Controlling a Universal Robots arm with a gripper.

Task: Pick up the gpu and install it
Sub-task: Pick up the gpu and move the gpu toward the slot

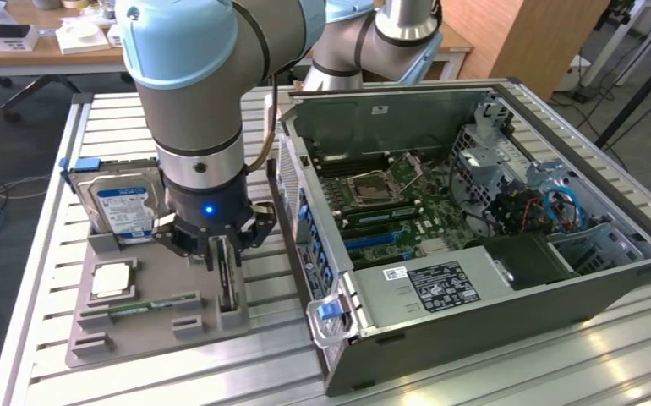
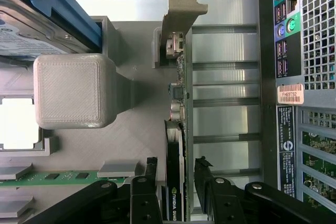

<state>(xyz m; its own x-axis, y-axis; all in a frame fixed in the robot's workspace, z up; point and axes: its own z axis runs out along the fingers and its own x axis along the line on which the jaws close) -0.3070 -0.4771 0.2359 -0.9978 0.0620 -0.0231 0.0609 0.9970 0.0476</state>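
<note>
Fingers (image 2: 202, 182) stood spread, one on each flat face of the gpu (image 2: 178, 103), with a thin gap showing on each side, so you had the card between them but I judge not yet pinched. The card stood on its long edge in a slot of the gray tray (image 1: 156, 334), directly under the wrist. Its long axis ran along the tray, parallel to the back wall of the computer case (image 1: 551, 288), and the line between your fingers crossed that axis squarely. That is the relation a closing move would depend on: the faces lay straight inward from both pads, with nothing to reach for sideways. The silver bracket (image 2: 181, 9) sat at one end of the card, well away from the fingers, which straddled the stretch nearer the other end.

By count, you had one arm (image 1: 190, 110) with two fingers and one gpu. The tray also held one hard drive (image 1: 123, 211), upright behind the wrist, and one green memory stick (image 1: 139, 306), standing on its long edge toward the exterior view's left. One case lay open side up on the tabletop (image 1: 596, 368), just beside the tray on the exterior view's right, its board exposed.
</note>
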